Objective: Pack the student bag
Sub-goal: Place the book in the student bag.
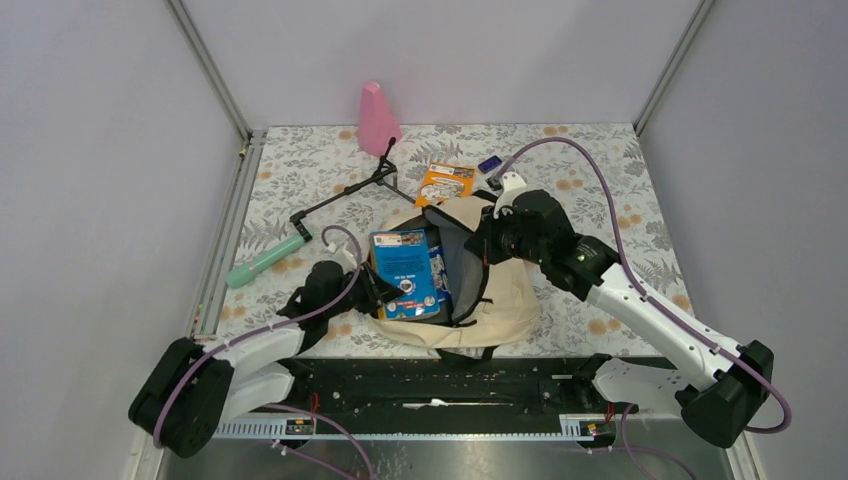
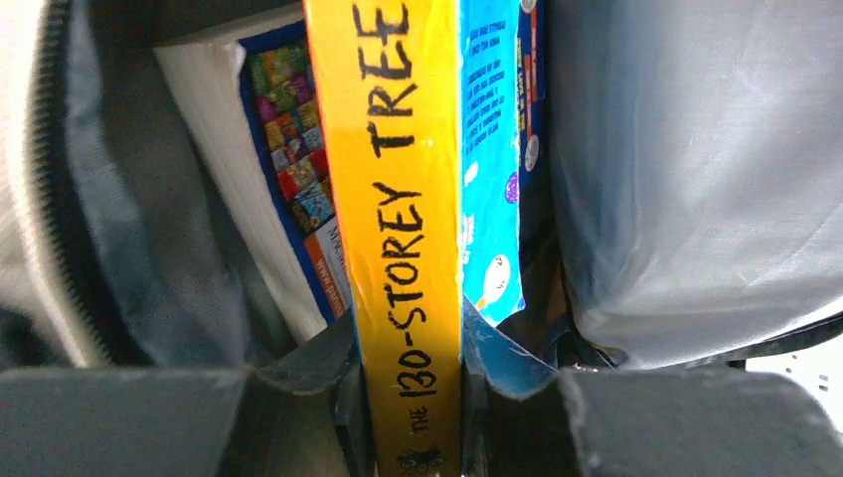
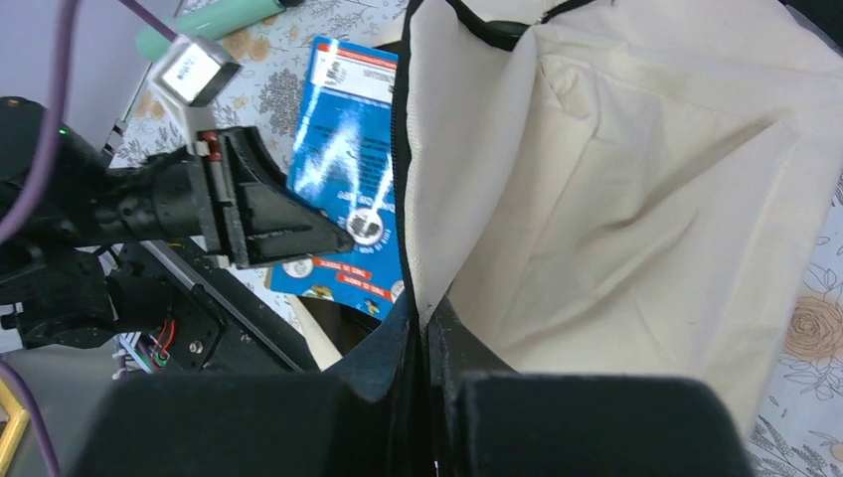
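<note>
1. The student bag [image 1: 505, 300] lies on the floral table [image 1: 600, 160], front and centre, just beyond the arm bases, with its mouth gaping toward the left.
2. The left gripper [image 2: 413, 422] is clamped on a book [image 2: 398, 199], one finger on either side of the yellow spine. The lettering reads "The 130-Storey Tree".
3. From above, that book shows its blue cover and sits in the bag's open mouth against the dark lining, partly inside.
4. In the left wrist view a second book [image 2: 234, 169], white page edges showing, stands right beside the first, inside the bag.
5. The right gripper [image 3: 425, 343] is pinched tight on the bag's black zipper edge, with the cream flap lifted beside it.
6. Beyond the bag, an orange packet [image 1: 446, 183] lies just beside its far edge, with a small blue item [image 1: 490, 163] near it.
7. A pink cone [image 1: 377, 118] stands at the back. A black jointed rod [image 1: 350, 192] runs from it toward a mint-green tube [image 1: 265, 262] on the left.
</note>
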### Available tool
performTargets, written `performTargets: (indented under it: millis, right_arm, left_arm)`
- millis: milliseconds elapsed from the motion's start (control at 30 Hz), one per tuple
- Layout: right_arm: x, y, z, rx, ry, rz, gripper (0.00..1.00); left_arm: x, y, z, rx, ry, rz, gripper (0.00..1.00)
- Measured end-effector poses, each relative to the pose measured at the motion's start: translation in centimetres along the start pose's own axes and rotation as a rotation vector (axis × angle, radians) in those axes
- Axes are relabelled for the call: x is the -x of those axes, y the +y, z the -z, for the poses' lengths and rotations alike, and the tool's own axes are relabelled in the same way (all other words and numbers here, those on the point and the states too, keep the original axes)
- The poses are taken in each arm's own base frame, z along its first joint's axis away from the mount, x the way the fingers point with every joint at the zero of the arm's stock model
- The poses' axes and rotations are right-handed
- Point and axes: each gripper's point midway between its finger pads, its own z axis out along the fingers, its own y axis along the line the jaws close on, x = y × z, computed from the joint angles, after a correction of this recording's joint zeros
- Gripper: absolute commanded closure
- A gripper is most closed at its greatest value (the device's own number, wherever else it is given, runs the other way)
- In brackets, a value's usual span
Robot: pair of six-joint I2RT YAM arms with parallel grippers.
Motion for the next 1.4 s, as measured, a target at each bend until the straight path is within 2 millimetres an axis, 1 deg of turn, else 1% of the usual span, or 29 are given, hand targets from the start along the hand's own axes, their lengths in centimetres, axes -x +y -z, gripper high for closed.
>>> performTargets:
  millis: [133,233,500,600,633,700,733,800,867,933,967,1100,1200,1267,1333,1400]
  right_arm:
    - [0.2,0.4,0.1,0.014,0.001,-0.001,1.00]
    - [0.2,0.6,-0.1,0.019,0.004,-0.004,1.00]
    - [-0.4,1.4,-1.5,0.036,0.027,-0.008,1.00]
    - [-0.4,1.7,-1.8,0.043,0.025,-0.009,1.00]
    - [-0.4,1.8,-1.9,0.044,0.027,-0.010,1.00]
    - [-0.5,1.8,-1.9,0.044,0.029,-0.012,1.00]
    - [-0.5,1.8,-1.9,0.044,0.030,-0.012,1.00]
    - [-0.5,1.8,-1.9,0.045,0.030,-0.012,1.00]
    - [-0.5,1.8,-2.0,0.044,0.029,-0.011,1.00]
    - [-0.5,1.8,-2.0,0.042,0.028,-0.010,0.94]
    - [-0.5,1.8,-2.0,0.041,0.028,-0.010,0.92]
    - [-0.4,1.7,-2.0,0.028,0.022,-0.015,0.84]
    - [-0.4,1.6,-2.0,0.025,0.021,-0.019,0.72]
    - [-0.3,1.7,-2.0,0.027,0.017,-0.027,0.60]
    - [-0.2,1.8,-1.9,0.029,0.010,-0.036,0.49]
    - [0.0,1.8,-1.7,0.026,-0.001,-0.041,0.39]
  left_arm:
    - [-1.5,-1.3,-1.9,-0.030,0.065,-0.013,1.00]
    - [-2.1,-2.3,-3.3,-0.056,0.095,-0.009,1.00]
    - [-2.5,-6.3,-7.3,-0.106,0.109,-0.003,1.00]
    - [-2.8,-6.8,-8.9,-0.114,0.115,0.010,1.00]
    - [-2.9,-6.9,-9.3,-0.119,0.116,0.013,0.97]
    - [-3.0,-7.0,-9.6,-0.122,0.116,0.016,0.71]
    - [-3.0,-7.0,-9.6,-0.120,0.115,0.016,0.55]
    - [-2.9,-6.9,-9.5,-0.111,0.109,0.003,0.36]
    - [-2.6,-6.9,-8.9,-0.089,0.098,-0.014,0.23]
    - [-1.8,-7.4,-7.8,-0.072,0.065,-0.043,0.12]
    - [-1.4,-7.5,-7.3,-0.066,0.051,-0.062,0.07]
    - [1.1,-8.3,-4.5,-0.034,-0.048,-0.120,0.05]
    - [3.5,-8.0,-2.8,-0.010,-0.127,-0.117,0.04]
    - [4.8,-6.9,-1.8,0.021,-0.172,-0.105,0.04]
    - [5.5,-5.0,-0.9,0.083,-0.204,-0.091,0.03]
    - [5.6,-2.8,-0.2,0.163,-0.218,-0.084,0.02]
